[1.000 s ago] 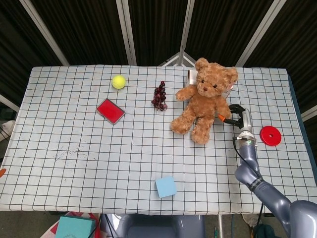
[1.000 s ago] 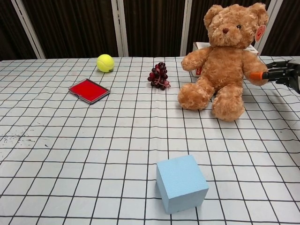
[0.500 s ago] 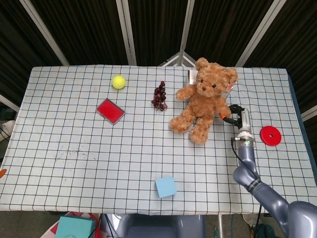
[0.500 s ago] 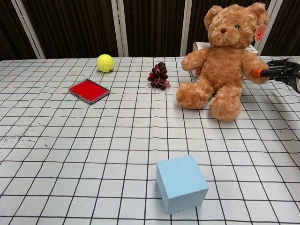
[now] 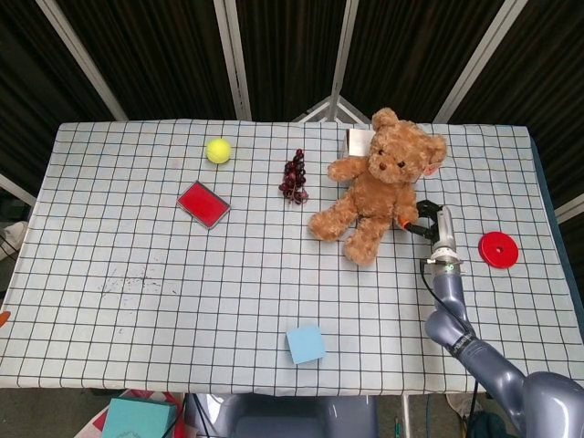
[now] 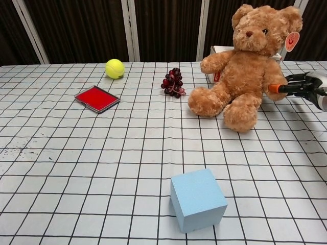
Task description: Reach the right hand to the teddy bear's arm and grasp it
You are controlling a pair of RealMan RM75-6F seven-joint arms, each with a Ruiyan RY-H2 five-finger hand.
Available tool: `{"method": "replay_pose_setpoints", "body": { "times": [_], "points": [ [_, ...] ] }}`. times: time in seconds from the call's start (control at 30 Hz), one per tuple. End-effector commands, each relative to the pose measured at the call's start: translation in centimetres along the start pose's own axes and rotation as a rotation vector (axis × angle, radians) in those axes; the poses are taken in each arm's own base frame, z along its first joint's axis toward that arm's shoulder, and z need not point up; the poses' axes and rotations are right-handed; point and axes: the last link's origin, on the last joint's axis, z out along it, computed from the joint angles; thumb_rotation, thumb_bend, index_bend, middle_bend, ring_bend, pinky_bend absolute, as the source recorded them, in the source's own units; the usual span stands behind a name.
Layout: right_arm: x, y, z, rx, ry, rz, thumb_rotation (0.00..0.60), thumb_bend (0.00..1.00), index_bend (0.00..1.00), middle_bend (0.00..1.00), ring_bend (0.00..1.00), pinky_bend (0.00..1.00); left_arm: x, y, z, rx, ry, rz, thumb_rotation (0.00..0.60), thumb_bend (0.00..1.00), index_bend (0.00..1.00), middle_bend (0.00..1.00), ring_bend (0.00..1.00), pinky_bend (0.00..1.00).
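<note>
Fingers of my right hand point(image 5: 426, 222) pinch the near arm of the fluffy brown teddy bear point(image 5: 379, 187), an orange fingertip point(image 6: 274, 88) pressed into the fur. The bear sits tilted toward the table's right edge, near the far side of the checked tablecloth point(image 5: 137, 274). Behind it stands a small white box point(image 5: 359, 141). A bunch of dark grapes point(image 5: 294, 176) lies just beside its other paw. A flat red disc point(image 5: 498, 249) rests by the right edge.
</note>
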Motion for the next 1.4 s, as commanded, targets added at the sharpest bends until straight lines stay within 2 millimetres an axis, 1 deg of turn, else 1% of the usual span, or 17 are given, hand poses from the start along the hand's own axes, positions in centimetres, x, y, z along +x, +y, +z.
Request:
{"method": "replay_pose_setpoints", "body": {
  "times": [0.03, 0.2, 0.4, 0.63, 0.7, 0.87, 0.93, 1.03, 1.2, 1.3, 1.4],
  "points": [
    [0.2, -0.6, 0.1, 0.022, 0.009, -0.007, 0.600, 0.34, 0.61, 0.53, 0.43, 0.02, -0.1, 0.0, 0.1, 0.000, -0.002, 0.001, 0.600, 0.20, 0.25, 0.09, 0.02, 0.19],
    [0.4, -1.2, 0.2, 0.040, 0.018, -0.013, 0.600, 0.34, 0.61, 0.53, 0.43, 0.02, -0.2, 0.2, 0.1, -0.003, -0.008, 0.006, 0.600, 0.20, 0.25, 0.09, 0.02, 0.19],
    [0.4, -0.7, 0.1, 0.026, 0.017, -0.026, 0.600, 0.34, 0.61, 0.53, 0.43, 0.02, -0.1, 0.1, 0.0, -0.002, -0.005, 0.004, 0.600, 0.20, 0.25, 0.09, 0.02, 0.19],
    [0.4, -1.9, 0.3, 0.058, 0.022, -0.041, 0.600, 0.34, 0.61, 0.53, 0.43, 0.02, -0.1, 0.1, 0.1, -0.001, -0.006, 0.002, 0.600, 0.20, 0.25, 0.09, 0.02, 0.19],
    [0.4, -1.7, 0.3, 0.053, 0.021, -0.049, 0.600, 0.34, 0.61, 0.53, 0.43, 0.02, -0.1, 0.1, 0.1, -0.001, -0.006, 0.002, 0.600, 0.20, 0.25, 0.09, 0.02, 0.19],
    [0.2, -0.3, 0.0, 0.007, 0.011, -0.055, 0.600, 0.34, 0.61, 0.53, 0.43, 0.02, -0.1, 0.0, 0.0, 0.001, -0.005, 0.002, 0.600, 0.20, 0.25, 0.09, 0.02, 0.19],
    [0.2, -0.2, 0.1, 0.001, 0.010, -0.053, 0.600, 0.34, 0.61, 0.53, 0.43, 0.02, -0.1, 0.1, 0.0, 0.000, -0.005, 0.002, 0.600, 0.20, 0.25, 0.09, 0.02, 0.19],
    [0.2, -0.6, 0.2, 0.012, 0.009, -0.053, 0.600, 0.34, 0.61, 0.53, 0.43, 0.02, -0.1, 0.1, 0.0, 0.001, -0.004, 0.002, 0.600, 0.20, 0.25, 0.09, 0.02, 0.19],
    [0.1, -2.0, 0.2, 0.054, 0.009, -0.057, 0.600, 0.34, 0.61, 0.53, 0.43, 0.02, -0.2, 0.1, 0.1, 0.003, -0.007, 0.005, 0.600, 0.20, 0.25, 0.09, 0.02, 0.19],
    [0.2, -1.9, 0.1, 0.053, 0.006, -0.073, 0.600, 0.34, 0.61, 0.53, 0.43, 0.02, -0.2, 0.2, 0.1, 0.000, -0.007, 0.005, 0.600, 0.20, 0.25, 0.09, 0.02, 0.19],
    [0.2, -1.1, -0.1, 0.028, 0.002, -0.079, 0.600, 0.34, 0.61, 0.53, 0.43, 0.02, -0.1, 0.1, 0.0, 0.000, -0.005, 0.003, 0.600, 0.20, 0.25, 0.09, 0.02, 0.19]
  ]
}}
